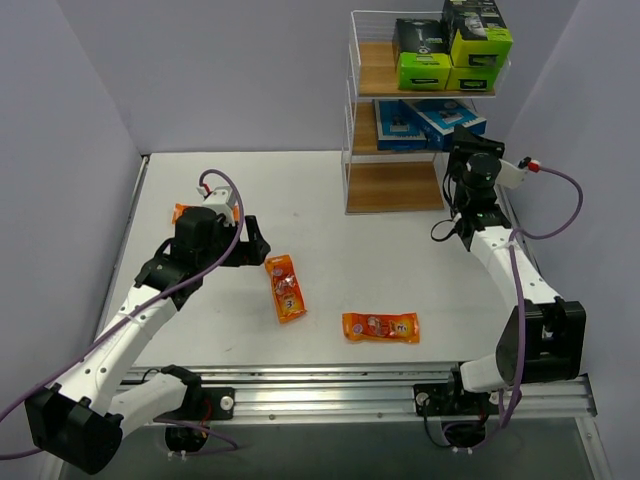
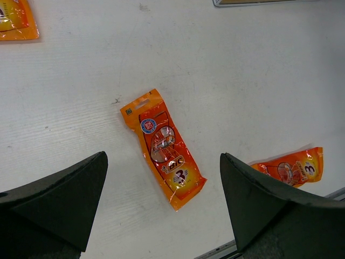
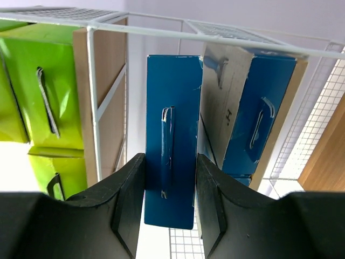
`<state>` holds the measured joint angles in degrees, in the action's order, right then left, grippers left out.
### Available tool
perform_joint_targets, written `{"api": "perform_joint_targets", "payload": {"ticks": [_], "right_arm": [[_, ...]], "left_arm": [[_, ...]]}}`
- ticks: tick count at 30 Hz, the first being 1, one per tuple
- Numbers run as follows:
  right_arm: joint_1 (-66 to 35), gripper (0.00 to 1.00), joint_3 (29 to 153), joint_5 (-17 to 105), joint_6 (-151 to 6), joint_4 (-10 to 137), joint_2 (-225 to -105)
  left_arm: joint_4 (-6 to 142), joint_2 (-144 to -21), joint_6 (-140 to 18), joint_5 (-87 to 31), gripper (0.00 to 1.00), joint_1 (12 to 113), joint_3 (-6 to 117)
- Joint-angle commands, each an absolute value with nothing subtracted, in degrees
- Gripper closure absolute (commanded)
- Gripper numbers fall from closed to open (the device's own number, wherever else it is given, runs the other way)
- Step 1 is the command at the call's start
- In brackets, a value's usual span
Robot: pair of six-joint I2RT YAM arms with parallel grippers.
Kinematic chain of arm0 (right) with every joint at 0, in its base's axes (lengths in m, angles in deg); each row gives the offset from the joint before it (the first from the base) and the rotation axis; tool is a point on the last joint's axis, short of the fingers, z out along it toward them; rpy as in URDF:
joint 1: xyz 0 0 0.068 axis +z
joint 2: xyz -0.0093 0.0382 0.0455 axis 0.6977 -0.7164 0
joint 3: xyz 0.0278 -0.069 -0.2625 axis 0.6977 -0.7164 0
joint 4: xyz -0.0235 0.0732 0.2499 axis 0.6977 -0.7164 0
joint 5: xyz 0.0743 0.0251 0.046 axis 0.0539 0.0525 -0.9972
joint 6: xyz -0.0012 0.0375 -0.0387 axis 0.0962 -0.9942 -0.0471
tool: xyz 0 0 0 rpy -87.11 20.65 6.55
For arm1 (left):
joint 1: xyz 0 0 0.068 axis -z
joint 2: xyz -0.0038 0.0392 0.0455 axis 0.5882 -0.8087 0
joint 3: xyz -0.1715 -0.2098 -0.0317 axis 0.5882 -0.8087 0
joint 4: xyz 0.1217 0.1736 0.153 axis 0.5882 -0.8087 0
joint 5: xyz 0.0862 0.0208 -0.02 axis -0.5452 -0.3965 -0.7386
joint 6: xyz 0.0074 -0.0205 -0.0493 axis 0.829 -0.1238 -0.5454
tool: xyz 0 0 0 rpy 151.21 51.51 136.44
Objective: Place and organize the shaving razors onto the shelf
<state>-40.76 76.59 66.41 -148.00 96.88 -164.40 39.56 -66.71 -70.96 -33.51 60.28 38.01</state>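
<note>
The shelf [image 1: 395, 186] stands at the back right, with black-and-lime razor boxes [image 1: 423, 56] on its top tier and blue razor packs [image 1: 401, 125] on the middle one. My right gripper [image 1: 468, 142] reaches into that middle tier. In the right wrist view its jaws [image 3: 170, 172] press both sides of a blue razor pack [image 3: 172, 124], beside another blue pack [image 3: 261, 116]. Orange razor packets [image 1: 286, 288] [image 1: 380, 327] lie flat on the table. My left gripper [image 2: 163, 164] hovers open above the nearer orange packet [image 2: 167, 154], touching nothing.
Another orange packet [image 1: 181, 211] lies at the left, partly hidden behind the left arm, and shows at the corner of the left wrist view [image 2: 16, 19]. The shelf's bottom board is bare. Lime-green boxes [image 3: 43, 91] fill the left of the right wrist view.
</note>
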Motion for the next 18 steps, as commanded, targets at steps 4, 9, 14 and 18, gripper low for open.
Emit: {"api": "perform_joint_targets", "payload": {"ticks": [4, 9, 14, 18], "right_arm": [[-40.11, 1.0, 77.82, 66.16, -147.61, 103.6, -165.69], [-40.11, 0.76, 77.65, 62.72, -146.56, 100.61, -164.65], [-40.11, 0.57, 78.26, 57.12, -145.16, 96.57, -163.85], [-40.2, 0.52, 80.11, 54.03, -142.6, 92.08, -164.03]], "left_arm": [[39.96, -67.11, -70.34, -32.39, 0.06, 60.29, 40.18], [39.78, -67.54, -70.34, -31.87, 0.06, 60.29, 40.35], [39.78, -67.55, -70.43, -31.78, 0.06, 60.2, 40.35], [39.87, -67.63, -70.52, -31.34, 0.06, 59.93, 40.35]]}}
